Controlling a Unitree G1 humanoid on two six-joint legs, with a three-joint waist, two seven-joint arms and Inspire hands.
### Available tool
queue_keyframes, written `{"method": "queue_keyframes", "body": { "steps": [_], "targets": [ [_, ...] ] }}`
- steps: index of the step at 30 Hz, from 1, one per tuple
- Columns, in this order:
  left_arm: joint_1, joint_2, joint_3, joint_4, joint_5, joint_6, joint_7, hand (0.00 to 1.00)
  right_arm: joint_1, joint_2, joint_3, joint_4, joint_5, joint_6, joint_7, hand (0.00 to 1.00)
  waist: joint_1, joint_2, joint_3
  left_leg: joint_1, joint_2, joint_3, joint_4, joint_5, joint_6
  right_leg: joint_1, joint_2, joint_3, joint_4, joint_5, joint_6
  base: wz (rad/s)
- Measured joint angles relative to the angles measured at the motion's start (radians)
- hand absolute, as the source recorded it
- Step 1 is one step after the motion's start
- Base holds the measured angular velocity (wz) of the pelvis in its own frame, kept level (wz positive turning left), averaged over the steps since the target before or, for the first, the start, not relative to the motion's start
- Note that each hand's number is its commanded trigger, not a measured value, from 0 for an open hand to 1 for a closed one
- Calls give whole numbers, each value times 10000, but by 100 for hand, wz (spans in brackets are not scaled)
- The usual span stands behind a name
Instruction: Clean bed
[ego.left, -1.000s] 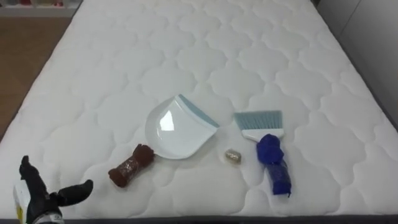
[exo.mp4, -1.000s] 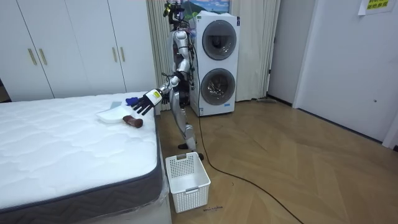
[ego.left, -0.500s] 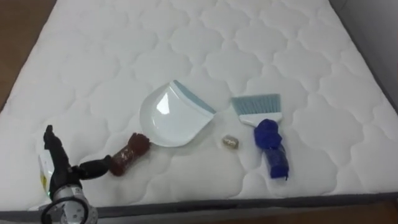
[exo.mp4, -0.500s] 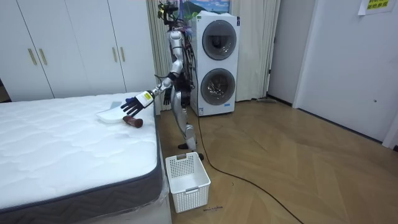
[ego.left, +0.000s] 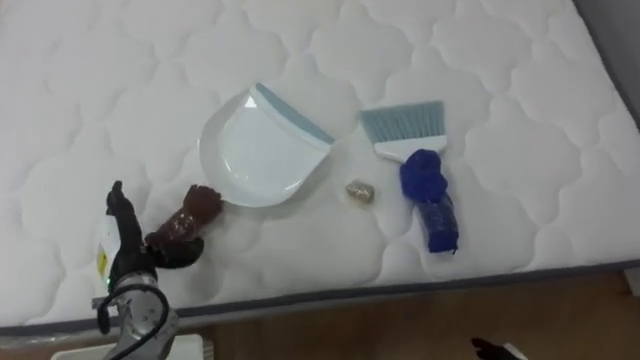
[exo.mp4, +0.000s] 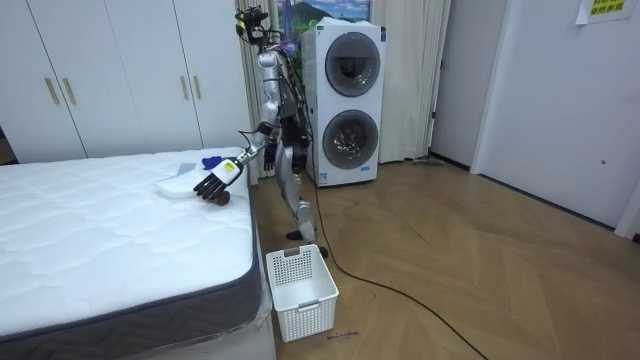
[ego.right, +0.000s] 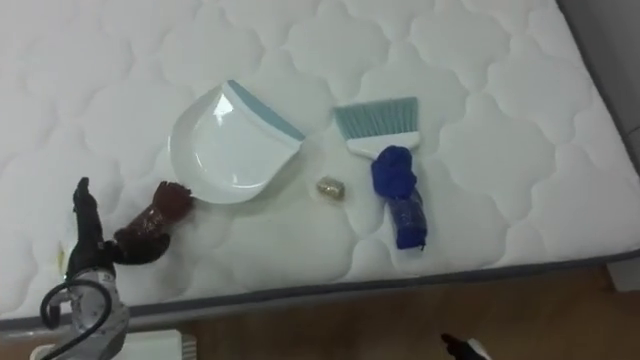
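On the white quilted mattress (ego.left: 520, 150), down and left of the white round plastic dustpan (ego.left: 255, 155), the black left hand (ego.left: 125, 250) was spread wide, its thumb by the end of the dustpan's brown wrapped handle (ego.left: 190, 215), holding nothing. The handle ran diagonally up to the pan, whose blue-grey lip faced up and right. Right of the dustpan lay a small tan crumpled scrap (ego.left: 359, 191), then a hand brush with pale blue bristles (ego.left: 405, 125), with the bristles pointing away from the robot and its blue wrapped grip toward the bed's edge. Well below and right of the dustpan, the right hand (ego.left: 490, 349) was cut off, but it was open.
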Motion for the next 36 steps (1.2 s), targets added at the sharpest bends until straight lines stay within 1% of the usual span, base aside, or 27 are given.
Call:
{"method": "queue_keyframes", "body": {
  "steps": [1, 2, 4, 5, 7, 8, 9, 10, 11, 12, 13, 14, 15, 16, 17, 18, 19, 20, 21, 22, 24, 25, 26, 29, 32, 34, 36],
  "targets": [
    [-3, -10, -4, 1, 35, 3, -17, 0, -66, -1, 38, 6, 2, 7, -17, 0, 18, -1, 16, -12, -7, -80, 6, 0, 0, -97, -21, -15, 147, 0, -2, -22],
    [-79, -11, 1, 6, 67, 6, -34, 0, -181, -2, 155, 3, 1, 9, -113, 0, 20, -9, 51, -108, -20, -222, 69, -1, -1, -271, -96, -40, 353, 13, -24, -8],
    [-439, -9, -1, 258, 302, 4, -44, 0, -325, 16, 201, 5, 14, 10, -190, 0, -11, 3, 164, -354, -12, -207, 338, -1, -1, -368, -153, -29, 396, 19, -37, 2],
    [-620, -9, -2, 480, 431, 4, -65, 0, -410, 29, 272, 4, 12, 8, -190, 0, -12, 17, 196, -426, 3, -166, 408, -1, -1, -424, -147, -13, 413, 16, -42, -3],
    [-719, 8, 10, 554, 610, 4, -65, 0, -515, 25, 318, 20, 14, 7, -216, 0, 1, 15, 198, -689, 2, -148, 650, -1, -1, -716, -170, 8, 633, 14, -47, -10],
    [-735, 13, 15, 558, 631, 5, -64, 0, -614, 22, 318, 25, 22, 2, -291, 0, -1, 10, 202, -870, -12, -169, 800, -1, -1, -1037, -220, -15, 1006, 24, -64, -18],
    [-740, 17, 25, 576, 723, 15, -59, 0, -715, -10, 299, 30, 180, -78, -466, 0, -60, 89, 307, -885, -27, -571, 848, -5, 0, -1726, -358, -113, 1956, 38, -284, -23],
    [-741, 47, 47, 596, 801, 25, -57, 0, -790, -51, 302, 20, 322, -133, -588, 0, -91, 135, 366, -950, -12, -929, 901, -13, 1, -2096, -243, -123, 2064, -24, -526, -42],
    [-780, 243, 219, 599, 845, 41, -34, 0, -1128, -45, 328, -29, 407, -245, -794, 0, -125, 74, 349, -1563, 74, -1009, 1547, -38, -41, -2726, 126, -189, 537, 290, -994, -35],
    [-818, 334, 273, 647, 844, 66, -9, 0, -1229, -14, 366, -50, 479, -288, -896, 0, -149, -2, 341, -1895, 54, -913, 2008, -133, -204, -2869, 187, -255, -334, 1047, -1100, -24],
    [-947, 272, 349, 947, 1028, 88, 29, 0, -1245, -40, 515, -58, 578, -293, -1076, 0, -158, 124, 427, -2280, 181, -643, 2836, -679, -587, -2995, 131, -373, -486, 1956, -1342, 0],
    [-1082, 225, 346, 989, 1043, 84, 30, 0, -1294, -110, 543, 110, 752, -252, -1123, 0, -157, 367, 457, -2418, 400, -419, 3005, -892, -551, -3065, 233, -437, -267, 1919, -1388, 19],
    [-1272, 251, 301, 998, 969, 80, 64, 0, -1281, -39, 639, 289, 897, -263, -1091, 0, -192, 373, 459, -2620, 408, -378, 2704, -846, -502, -3167, 176, -296, -95, 1909, -1396, 28],
    [-1405, 263, 249, 1012, 982, 71, 98, 0, -1242, -12, 700, 314, 918, -260, -1012, 0, -200, 376, 458, -2717, 444, -328, 2439, -687, -509, -3166, 182, -222, -71, 1884, -1355, 47],
    [-1633, 303, 200, 1016, 1020, 4, 168, 0, -1111, 57, 696, 307, 1002, -273, -916, 0, -194, 323, 461, -2776, 557, 46, 2326, -555, -329, -3183, 145, -175, 97, 1778, -1220, 33],
    [-1710, 310, 194, 1074, 1035, -29, 314, 0, -1084, 77, 685, 305, 1109, -279, -836, 0, -186, 229, 429, -2743, 581, 414, 2446, -462, -234, -3169, 65, -111, 124, 1738, -1158, 22],
    [-1714, 310, 197, 1119, 1036, -33, 382, 0, -1094, 50, 681, 305, 1125, -279, -822, 0, -185, 205, 421, -2734, 567, 555, 2478, -441, -201, -3150, 20, -84, 124, 1719, -1130, 0],
    [-1708, 332, 211, 1213, 1013, -39, 482, 0, -1151, 6, 670, 305, 1151, -277, -802, 0, -185, 185, 433, -2736, 539, 784, 2552, -432, -136, -3167, -16, -15, 197, 1725, -1123, -10],
    [-1697, 385, 220, 1223, 1013, -39, 511, 0, -1153, -10, 670, 305, 1203, -259, -697, 0, -204, 175, 434, -2779, 533, 920, 2600, -504, -53, -3170, -61, 16, 212, 1691, -1063, -8],
    [-1700, 421, 218, 1220, 1015, -39, 514, 0, -1147, -12, 682, 306, 1243, -243, -618, 0, -222, 163, 431, -2791, 538, 965, 2592, -576, -41, -3174, -79, 14, 208, 1640, -945, 5],
    [-1705, 515, 188, 1217, 989, -38, 575, 0, -1072, -11, 710, 297, 1560, -177, -378, 0, -252, 62, 382, -2835, 553, 1084, 2650, -595, 2, -3184, -114, 121, 203, 1728, -884, 12],
    [-1704, 529, 180, 1217, 978, -38, 637, 0, -1009, -13, 717, 287, 1617, -179, -339, 0, -264, 45, 372, -2834, 579, 1136, 2662, -582, -3, -3182, -118, 140, 203, 1743, -885, 9],
    [-1704, 587, 177, 1217, 979, -39, 771, 0, -935, -12, 741, 291, 1813, -178, -245, 0, -262, 39, 367, -2861, 663, 1250, 2763, -578, -12, -3179, -107, 141, 196, 1773, -899, 0],
    [-1703, 794, 153, 1305, 987, -45, 1019, 0, -1005, -11, 935, 287, 1885, -190, -171, 0, -306, 49, 362, -3135, 714, 1256, 3078, -609, -61, -3330, -37, 90, 192, 1902, -1012, -6],
    [-1700, 797, -89, 1527, 993, -43, 1116, 0, -1046, -14, 1061, 279, 1885, -193, -166, 0, -340, 63, 353, -3310, 739, 1241, 3178, -610, -62, -3455, -53, 9, 205, 1953, -1067, -2],
    [-1699, 796, -235, 1585, 1003, -31, 1119, 0, -1069, -12, 1130, 274, 1885, -191, -167, 0, -327, 109, 347, -3455, 859, 1238, 3377, -639, -44, -3513, 40, -9, 194, 2008, -1132, -7],
    [-1690, 797, -337, 1601, 1003, -17, 1130, 0, -1118, -28, 1311, 228, 1876, -192, -162, 0, -311, 116, 347, -3534, 893, 1194, 3476, -682, -73, -3555, 77, -27, 215, 2026, -1180, -3]
  ]
}}
